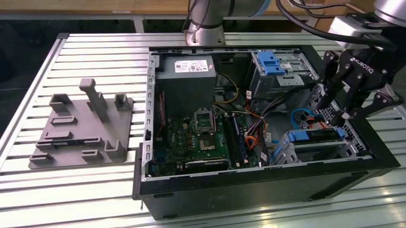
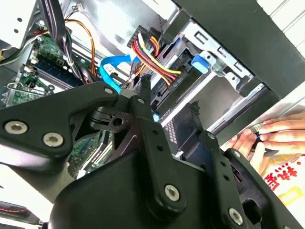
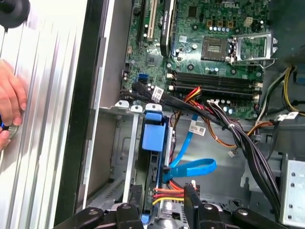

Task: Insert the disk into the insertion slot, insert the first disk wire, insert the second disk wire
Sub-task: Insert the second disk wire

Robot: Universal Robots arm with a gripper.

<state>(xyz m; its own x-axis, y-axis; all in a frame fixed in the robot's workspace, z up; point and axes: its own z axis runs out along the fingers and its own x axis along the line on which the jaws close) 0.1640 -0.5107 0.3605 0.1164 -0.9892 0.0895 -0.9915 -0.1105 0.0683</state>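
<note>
Rises on the silver base column at the back, with the wrist out at the exterior view's right. Points the black gripper downward, slightly tilted. Holds the fingers apart in the second wrist view, a clear gap between.

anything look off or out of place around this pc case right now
Yes: a person's hand is over the slatted metal table, right beside the open black computer case, close to where the black gripper hangs inside the case. Inside the case, nothing looks spilled or damaged.
</note>
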